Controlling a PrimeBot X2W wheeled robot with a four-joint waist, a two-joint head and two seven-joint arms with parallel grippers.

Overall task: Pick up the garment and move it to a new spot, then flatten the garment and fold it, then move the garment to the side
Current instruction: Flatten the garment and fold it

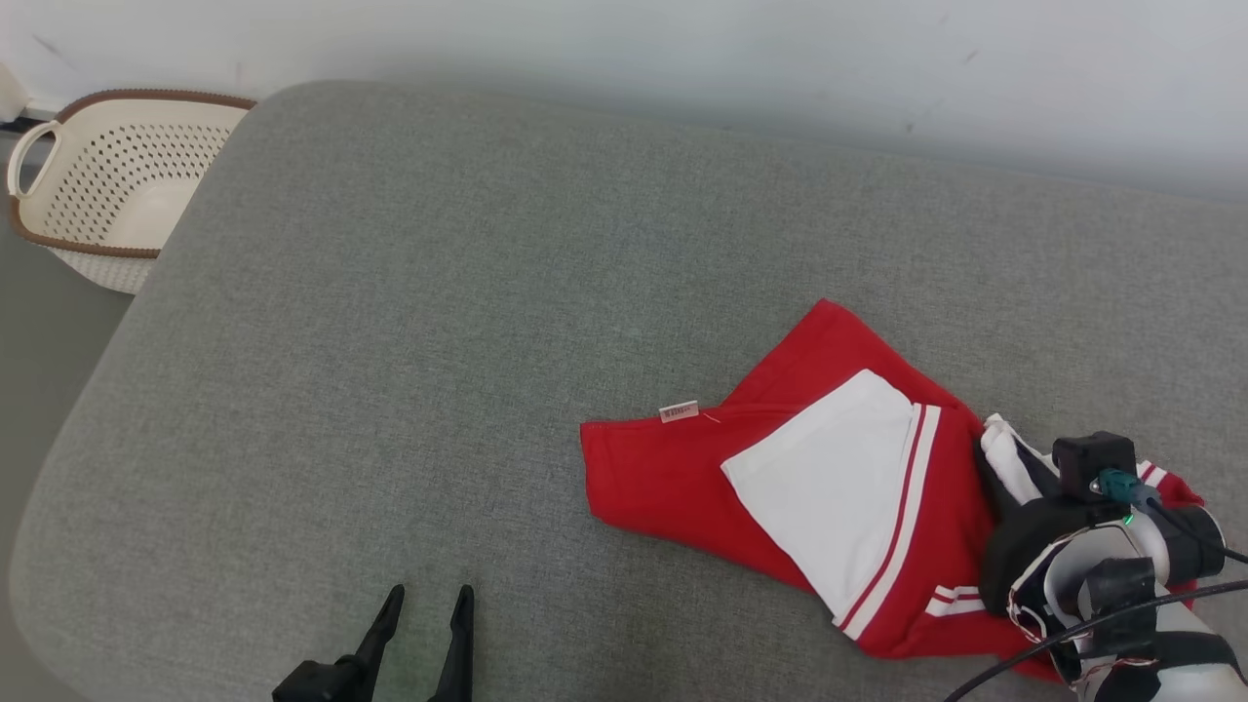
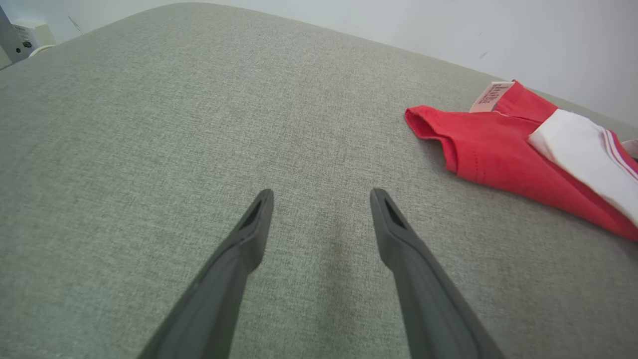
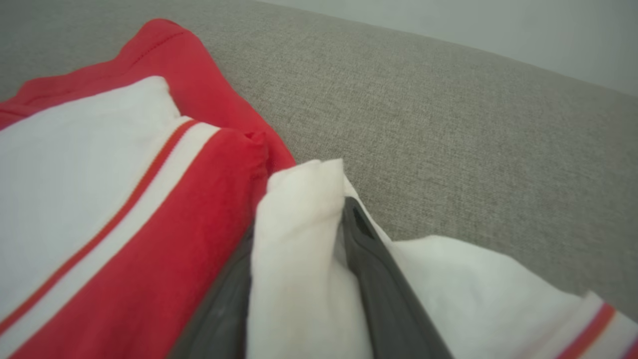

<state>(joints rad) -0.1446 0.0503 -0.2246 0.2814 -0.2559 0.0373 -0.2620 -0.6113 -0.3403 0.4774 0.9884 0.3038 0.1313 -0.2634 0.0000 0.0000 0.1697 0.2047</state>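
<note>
Your right hand (image 3: 304, 219) is clamped on a bunched white fold of the garment (image 1: 673, 478). One finger sits on each side and the cloth touches both. The garment is red with a white panel and stripes. It lies crumpled on the right, near part of the grey cushion (image 1: 390, 341), and its label (image 1: 679, 411) sticks out on its far side.

Your left hand (image 2: 323, 194) has its fingers apart, with bare cushion showing between them. It is at the near left, well apart from the garment.

The basket (image 1: 127, 166) is cream and perforated with a brown rim, just off the cushion's far left corner. Its holed inner walls and pale bottom show.

Open cushion runs left and far from the garment, up to the wall (image 1: 682, 49). The rounded near left corner is close to your left hand.
</note>
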